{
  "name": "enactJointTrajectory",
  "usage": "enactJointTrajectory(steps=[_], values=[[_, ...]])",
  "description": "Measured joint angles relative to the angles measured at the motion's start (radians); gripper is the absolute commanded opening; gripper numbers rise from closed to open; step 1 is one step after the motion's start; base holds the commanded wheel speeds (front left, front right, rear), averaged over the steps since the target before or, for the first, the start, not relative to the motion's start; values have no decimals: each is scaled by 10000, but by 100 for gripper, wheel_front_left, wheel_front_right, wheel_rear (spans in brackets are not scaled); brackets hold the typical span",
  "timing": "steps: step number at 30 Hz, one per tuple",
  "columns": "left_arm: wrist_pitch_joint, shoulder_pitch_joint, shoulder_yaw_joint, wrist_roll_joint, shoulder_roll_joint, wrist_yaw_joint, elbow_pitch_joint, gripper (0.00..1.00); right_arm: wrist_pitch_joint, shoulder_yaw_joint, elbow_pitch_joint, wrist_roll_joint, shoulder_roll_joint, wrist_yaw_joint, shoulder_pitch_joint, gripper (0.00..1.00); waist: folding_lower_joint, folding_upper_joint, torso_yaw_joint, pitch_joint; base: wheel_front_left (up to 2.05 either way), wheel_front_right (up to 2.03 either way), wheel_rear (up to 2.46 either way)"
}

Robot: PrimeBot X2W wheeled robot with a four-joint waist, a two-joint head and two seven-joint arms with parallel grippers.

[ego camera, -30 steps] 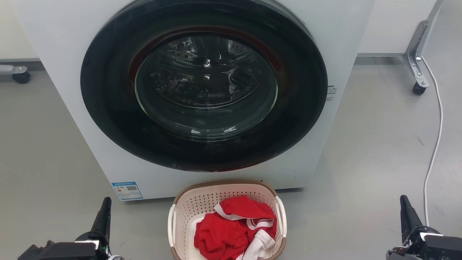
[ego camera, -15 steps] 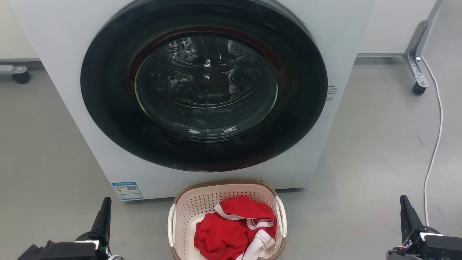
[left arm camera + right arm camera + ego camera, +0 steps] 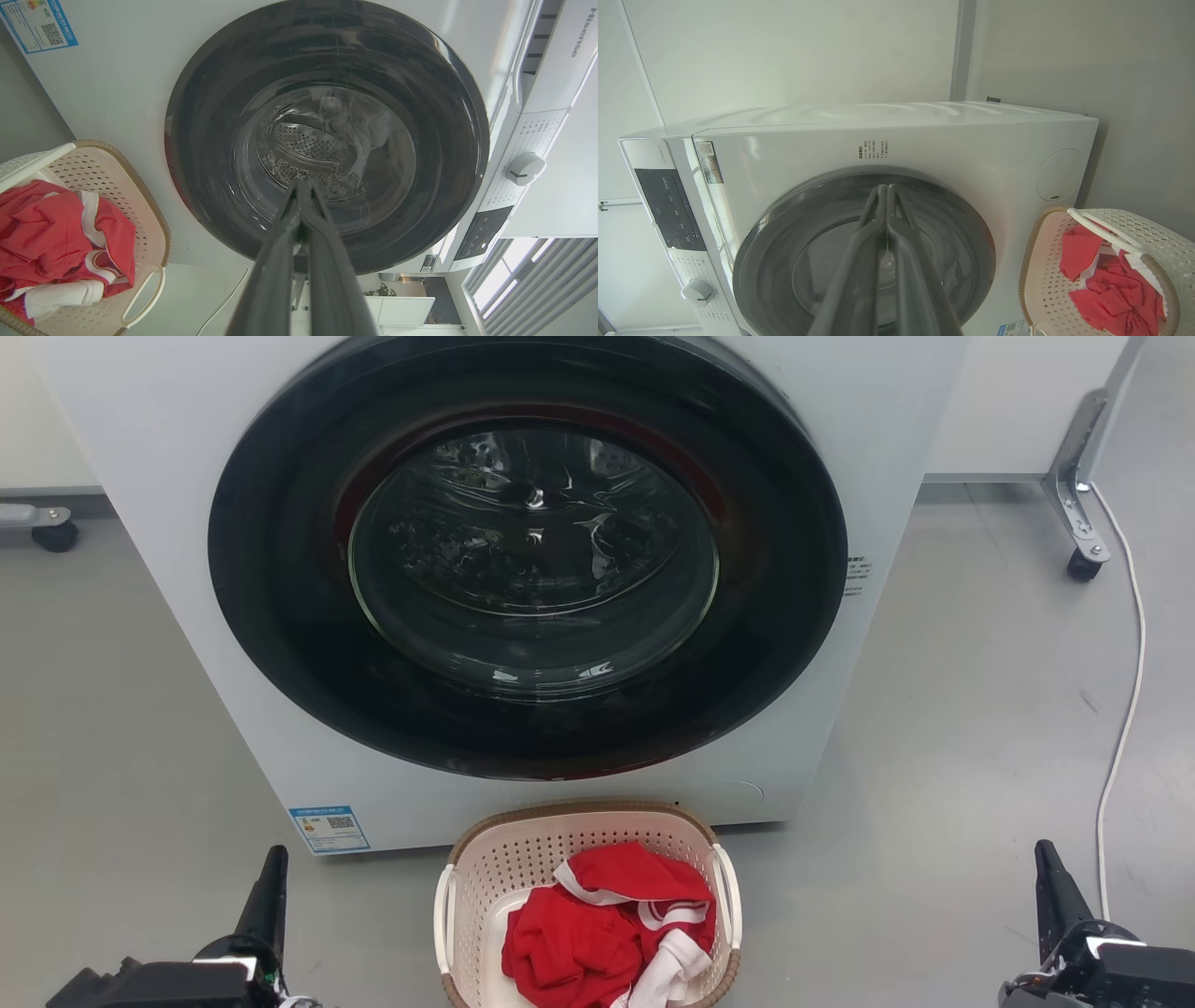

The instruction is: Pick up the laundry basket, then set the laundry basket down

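— Cream-white plastic with a brown woven-look rim: where is the laundry basket (image 3: 579,808)?

— On the grey floor (image 3: 934,756), just in front of the washing machine (image 3: 168,569), below its round dark door (image 3: 527,555). Whether the far rim touches the machine's front, I cannot tell.

— What is in it?

— Red and white clothes (image 3: 597,933), crumpled in a heap. The white side handles stand free, one on each side.

— And the left gripper (image 3: 271,877)?

— Low, off to the basket's left and apart from it, pointing towards the machine. In the left wrist view its two dark fingers meet at the tips, with nothing between them, and the basket lies at that view's lower left (image 3: 100,172).

— The right gripper (image 3: 1047,877)?

— Well apart on the basket's other side. In the right wrist view its fingers are pressed together too and hold nothing; the basket shows at that view's lower right (image 3: 1045,280).

— Anything else about?

— A blue label (image 3: 329,828) on the machine's lower front corner, near the left gripper. A white cable (image 3: 1134,663) runs along the floor just beside the right gripper, up past a castor wheel (image 3: 1083,565).
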Motion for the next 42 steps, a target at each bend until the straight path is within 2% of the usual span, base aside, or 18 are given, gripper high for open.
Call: enactJointTrajectory(steps=[42], values=[[0, 0, 0, 0, 0, 0, -4, 0, 0, 0, -4, 13, 0, 6, 0, 0, 0, 0, 0, 2, 0, 0, 0]])
